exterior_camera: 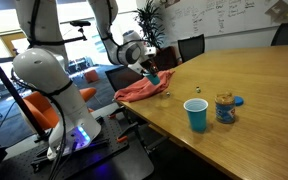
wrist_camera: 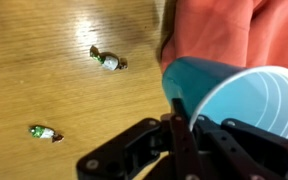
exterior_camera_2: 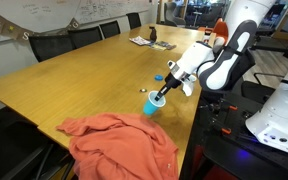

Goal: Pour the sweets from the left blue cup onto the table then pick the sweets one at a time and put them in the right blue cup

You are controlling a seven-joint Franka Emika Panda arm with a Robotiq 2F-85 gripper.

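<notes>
– Closest to the wrist camera are the black fingers (wrist_camera: 171,140) of the gripper (wrist_camera: 184,125), coming up from the bottom edge. How do they stand?

– Clamped on the wall of the teal cup (wrist_camera: 229,100), close to its rim. The cup is tipped only partway, with the mouth turned toward the lens and the pale inside showing.

– And from where we stand?

– Same thing. In both exterior views the gripper (exterior_camera: 147,68) (exterior_camera_2: 164,94) has the teal cup (exterior_camera: 153,77) (exterior_camera_2: 154,105) tilted near the edge of the table (exterior_camera: 254,80) (exterior_camera_2: 74,70). I think it hangs clear of the wood, but I can't be sure from here.

– Where are the sweets?

– There are two sweets on the bare table (wrist_camera: 24,40) in the wrist view. One (wrist_camera: 109,60) lies nearer the cloth, the other (wrist_camera: 44,132) lower down and further out. They are well apart, and neither touches the cup. Each has a pale middle with one green and one reddish-brown twisted end.

– What about the cloth?

– It's a red cloth (exterior_camera: 136,93) (exterior_camera_2: 124,145), rumpled and draped over the table edge just beside the tipped cup. In the wrist view it (wrist_camera: 249,30) fills the top corner behind the cup.

– And the other cup?

– The bright blue cup (exterior_camera: 196,115) stands upright further along the table, well apart from the gripper. A clear jar (exterior_camera: 225,108) with something yellowish inside sits just beside it.
</notes>
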